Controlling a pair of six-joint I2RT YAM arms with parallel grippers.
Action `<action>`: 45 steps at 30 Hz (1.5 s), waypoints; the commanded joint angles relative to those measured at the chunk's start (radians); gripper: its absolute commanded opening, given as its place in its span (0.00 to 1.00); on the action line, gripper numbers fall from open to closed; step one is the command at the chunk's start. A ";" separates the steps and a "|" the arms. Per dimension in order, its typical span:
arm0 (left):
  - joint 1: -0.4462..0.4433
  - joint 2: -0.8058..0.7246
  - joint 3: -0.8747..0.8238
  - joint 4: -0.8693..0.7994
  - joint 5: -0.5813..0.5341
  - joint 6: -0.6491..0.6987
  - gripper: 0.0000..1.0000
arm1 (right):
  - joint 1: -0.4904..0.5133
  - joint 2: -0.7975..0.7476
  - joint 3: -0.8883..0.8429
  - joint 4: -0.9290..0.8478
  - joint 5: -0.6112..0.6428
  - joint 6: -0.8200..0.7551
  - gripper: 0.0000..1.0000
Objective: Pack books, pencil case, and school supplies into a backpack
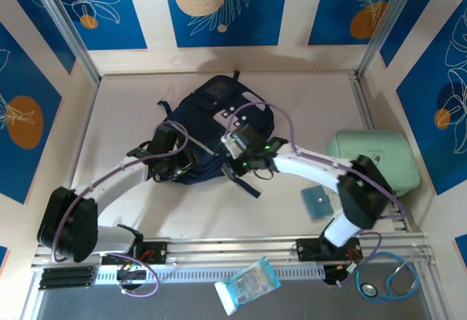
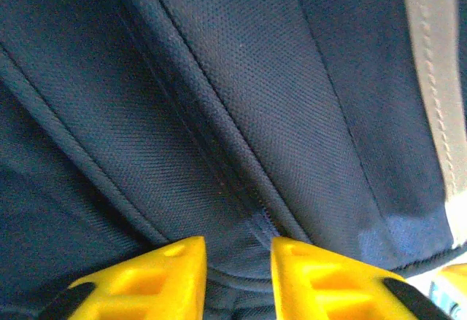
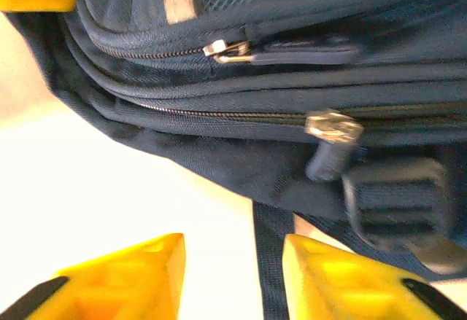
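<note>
Backpack [image 1: 211,130] lay mid-table [image 1: 292,94], zips looked closed, so step was likely opening it. Your left gripper [image 2: 237,251]: jaws parted against navy fabric, clamping nothing. Your right gripper [image 3: 233,243]: jaws released astride strap [image 3: 271,262]. Next move called for pinching zipper pull [image 3: 332,127] just beyond.

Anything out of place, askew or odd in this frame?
Mildly: a plastic-wrapped packet lies askew past the front rail, off the table, as does a stethoscope. The backpack looks intact; nothing spilled.

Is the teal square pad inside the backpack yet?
No, the teal pad lies flat on the table, out in the open and apart from the backpack.
</note>
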State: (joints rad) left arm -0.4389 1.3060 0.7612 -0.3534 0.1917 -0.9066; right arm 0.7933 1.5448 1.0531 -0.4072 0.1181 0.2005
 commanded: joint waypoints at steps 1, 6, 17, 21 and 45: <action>-0.009 -0.058 0.059 -0.055 -0.038 0.087 0.34 | -0.071 -0.121 -0.041 0.087 -0.106 0.151 0.48; -0.046 -0.095 0.128 -0.172 -0.109 0.176 0.37 | -0.173 -0.160 -0.060 0.096 -0.150 0.390 0.55; -0.291 0.168 0.493 -0.397 -0.354 0.484 0.45 | -0.330 -0.007 -0.033 0.153 -0.330 0.790 0.56; -0.364 0.306 0.624 -0.463 -0.451 0.606 0.43 | -0.345 0.060 -0.012 0.186 -0.374 0.802 0.55; -0.211 0.363 0.616 -0.434 -0.305 0.680 0.62 | -0.489 0.385 0.340 0.101 -0.309 0.438 0.39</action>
State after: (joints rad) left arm -0.6621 1.6966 1.4021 -0.8223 -0.1825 -0.2291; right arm 0.3328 1.9476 1.3525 -0.2737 -0.2356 0.7547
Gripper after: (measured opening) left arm 0.610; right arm 0.378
